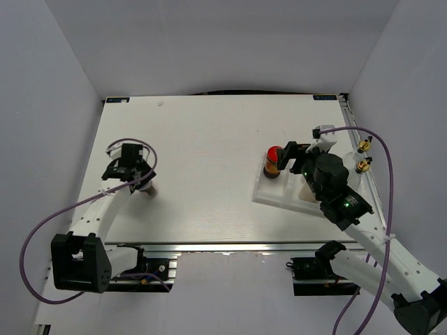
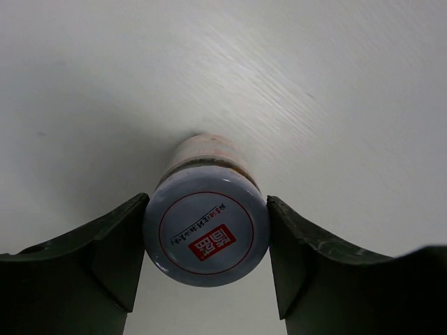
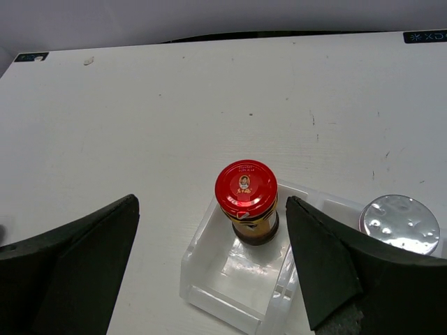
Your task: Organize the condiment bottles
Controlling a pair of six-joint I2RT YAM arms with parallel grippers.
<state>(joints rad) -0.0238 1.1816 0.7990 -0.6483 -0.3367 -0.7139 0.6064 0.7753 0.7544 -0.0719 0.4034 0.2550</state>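
Left gripper (image 2: 207,209): closed on both sides of the white shaker (image 2: 206,241), which is lifted off the table (image 1: 209,132), well apart from the tray (image 3: 209,283).
Right gripper (image 3: 211,202): wide open, empty, above the red-lidded jar (image 3: 246,187).
Best handling: carry the shaker upright toward a free compartment.

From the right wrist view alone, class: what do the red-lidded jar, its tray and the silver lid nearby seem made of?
Red-lidded jar: seemingly brown glass body, by its dark gloss; lid probably painted metal, smooth sheen, printed emblem.
Tray: likely clear plastic, translucent walls with soft glints.
Silver lid: metal or metallised plastic, with bright dimpled reflections; cannot tell which.
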